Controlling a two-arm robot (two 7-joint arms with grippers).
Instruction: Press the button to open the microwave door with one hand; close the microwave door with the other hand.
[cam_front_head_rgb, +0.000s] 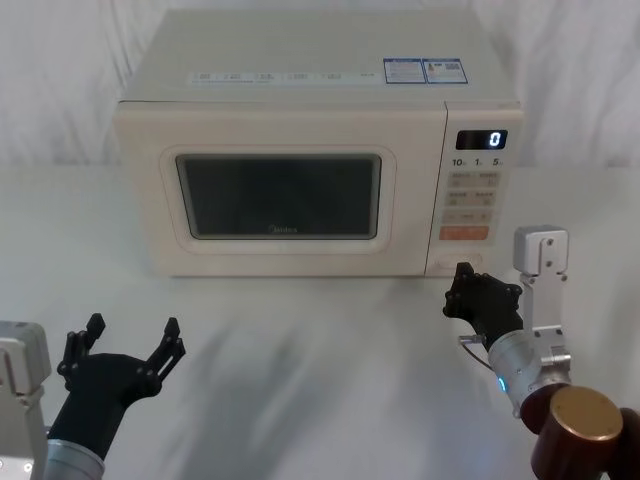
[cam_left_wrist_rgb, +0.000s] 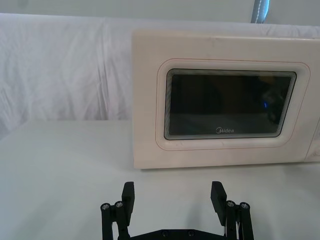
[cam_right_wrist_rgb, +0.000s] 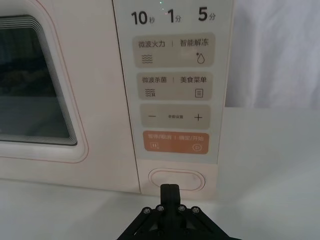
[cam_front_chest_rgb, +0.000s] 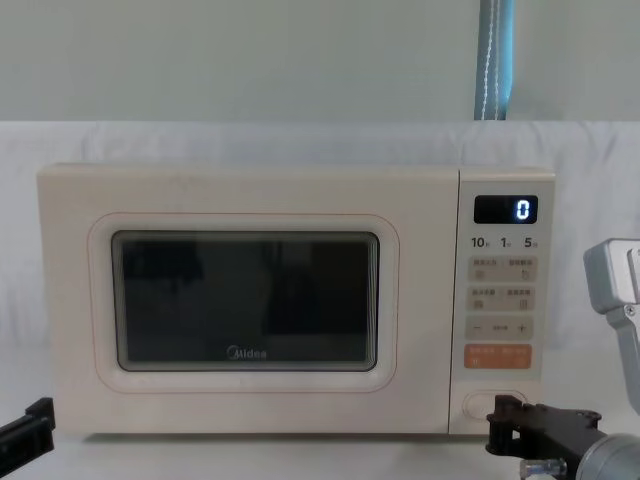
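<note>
The right gripper (cam_right_wrist_rgb: 169, 188), fingers pressed together into one tip, is aimed at the door-release button (cam_right_wrist_rgb: 176, 180) at the microwave's (cam_front_head_rgb: 300, 100) five o'clock corner. The left gripper (cam_front_head_rgb: 125, 340), spread apart, is kept clear of the shut microwave door (cam_front_head_rgb: 280, 195).

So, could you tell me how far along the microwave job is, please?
Nothing is done yet: the microwave door sits flush and shut. In hand: the right tool, fingers together, is lined up just short of the button. The left tool waits open, low on the table. Left: pressing, then closing the door.
</note>
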